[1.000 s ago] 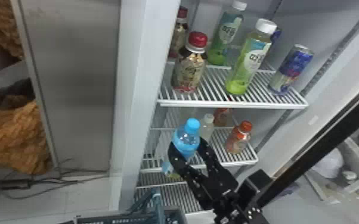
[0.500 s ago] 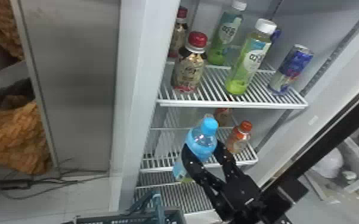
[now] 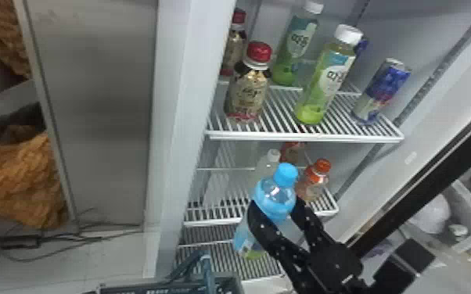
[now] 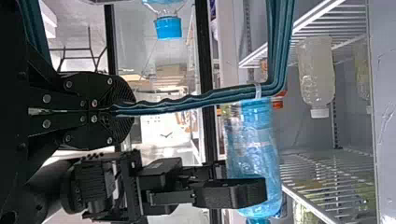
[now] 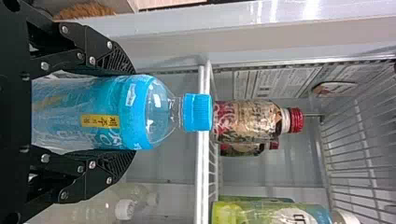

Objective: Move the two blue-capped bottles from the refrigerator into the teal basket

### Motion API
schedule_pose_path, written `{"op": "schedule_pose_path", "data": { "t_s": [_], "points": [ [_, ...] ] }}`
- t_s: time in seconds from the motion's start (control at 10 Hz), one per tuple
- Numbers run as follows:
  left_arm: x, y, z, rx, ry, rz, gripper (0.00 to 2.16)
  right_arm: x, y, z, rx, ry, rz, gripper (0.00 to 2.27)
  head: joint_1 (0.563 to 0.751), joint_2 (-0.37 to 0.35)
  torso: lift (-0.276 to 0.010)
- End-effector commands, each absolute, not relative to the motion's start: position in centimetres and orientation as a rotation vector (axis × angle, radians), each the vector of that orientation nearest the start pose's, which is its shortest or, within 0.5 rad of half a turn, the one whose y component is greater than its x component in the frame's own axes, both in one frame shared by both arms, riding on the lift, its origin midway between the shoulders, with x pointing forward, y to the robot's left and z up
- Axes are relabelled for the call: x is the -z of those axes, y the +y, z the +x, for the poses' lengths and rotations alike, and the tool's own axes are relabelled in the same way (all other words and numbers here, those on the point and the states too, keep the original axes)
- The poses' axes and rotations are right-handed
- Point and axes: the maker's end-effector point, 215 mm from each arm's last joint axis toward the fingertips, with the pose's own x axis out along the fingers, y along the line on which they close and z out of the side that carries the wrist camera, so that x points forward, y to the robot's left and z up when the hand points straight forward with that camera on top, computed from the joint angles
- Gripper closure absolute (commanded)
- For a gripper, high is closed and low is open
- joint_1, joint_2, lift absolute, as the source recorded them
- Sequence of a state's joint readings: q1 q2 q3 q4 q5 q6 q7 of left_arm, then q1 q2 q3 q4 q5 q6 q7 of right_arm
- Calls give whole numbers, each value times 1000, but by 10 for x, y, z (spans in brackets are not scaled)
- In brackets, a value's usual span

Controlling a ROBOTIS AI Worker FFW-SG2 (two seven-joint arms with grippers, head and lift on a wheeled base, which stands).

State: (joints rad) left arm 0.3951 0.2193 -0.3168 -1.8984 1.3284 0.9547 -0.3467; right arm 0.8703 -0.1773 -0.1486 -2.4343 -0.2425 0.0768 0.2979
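Head view: right tool (image 3: 275,206) has its fingers on both sides of a blue-capped bottle (image 3: 274,192), parted by the bottle's width. Bottle is up in front of the fridge's lower shelves (image 3: 223,223), cap up. Teal basket (image 3: 129,288) at the bottom edge, handle (image 3: 206,262) raised, near the bottle and more to the robot's left. Upper shelf (image 3: 305,136): two red-capped bottles, front one (image 3: 246,94) and back one (image 3: 234,51); two green bottles, front (image 3: 322,84) and back (image 3: 291,49); blue can (image 3: 381,94) beside them. Below: orange-capped bottle (image 3: 313,181), small white-capped bottle (image 3: 264,169).

Left wrist view: left tool (image 4: 129,111) closed up, clamped on the basket's handle. Right tool farther off, on its bottle. Another blue-capped bottle, cap and neck (image 4: 168,27) visible, cut by the view's edge; can't tell if it sits in the basket.

Right wrist view: right tool (image 5: 134,112), fingers pressed to opposite sides of the bottle, cap and shoulder sticking out past the fingertips. Red-capped bottles on the shelf beyond.
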Motion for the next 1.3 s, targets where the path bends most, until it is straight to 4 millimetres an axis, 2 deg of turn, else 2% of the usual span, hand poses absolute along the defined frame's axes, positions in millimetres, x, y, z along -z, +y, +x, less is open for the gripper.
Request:
{"op": "schedule_pose_path", "data": {
  "t_s": [0.0,0.3,0.7,1.0,1.2],
  "points": [
    [381,-97,219,1098,983,-1249,1125,282,-208,332,-351,132,46,628,695,-350,-157],
    [382,-97,219,1099,986,-1247,1125,288,-209,316,-377,224,31,628,695,-350,-157],
    [383,-97,218,1096,987,-1247,1125,316,-197,284,-408,411,88,628,695,-350,-157],
    [383,-96,219,1095,986,-1247,1125,329,-191,262,-412,514,132,628,695,-350,-157],
    [383,-96,219,1095,986,-1247,1125,347,-196,252,-384,578,173,628,695,-350,-157]
  ]
}}
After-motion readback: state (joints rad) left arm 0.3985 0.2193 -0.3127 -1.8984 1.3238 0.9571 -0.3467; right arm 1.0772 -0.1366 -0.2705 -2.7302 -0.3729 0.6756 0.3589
